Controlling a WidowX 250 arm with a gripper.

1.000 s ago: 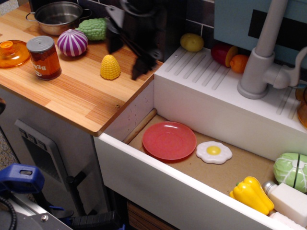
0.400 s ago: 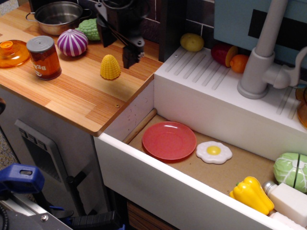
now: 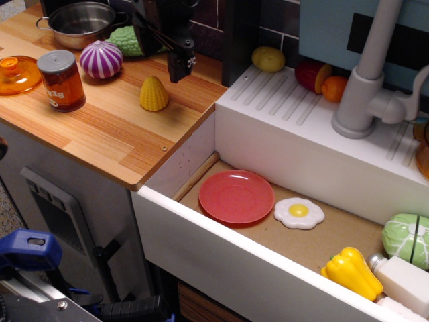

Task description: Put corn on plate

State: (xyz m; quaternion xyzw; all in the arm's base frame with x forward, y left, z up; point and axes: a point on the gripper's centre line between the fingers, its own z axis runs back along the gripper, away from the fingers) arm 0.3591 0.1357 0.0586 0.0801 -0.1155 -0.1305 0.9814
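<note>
The yellow corn [image 3: 154,94] stands upright on the wooden counter [image 3: 100,134]. The red-pink plate [image 3: 236,196] lies flat and empty in the sink basin, at its left end, lower and to the right of the corn. My black gripper [image 3: 161,48] hangs open just behind and above the corn. Its right finger [image 3: 180,64] ends slightly behind and to the right of the corn's tip and does not touch it. The left finger is partly lost against the dark background. It holds nothing.
On the counter are a steel pot [image 3: 80,23], a green vegetable [image 3: 131,40], a purple onion [image 3: 101,59], a can [image 3: 62,80] and an orange lid [image 3: 17,74]. The sink holds a fried egg [image 3: 299,212], a yellow pepper [image 3: 352,272] and a cabbage [image 3: 405,238]. A potato [image 3: 268,59] and a faucet [image 3: 365,80] are behind.
The gripper has moved left and back, from the corn's right side to just behind it. The corn and the plate have not moved.
</note>
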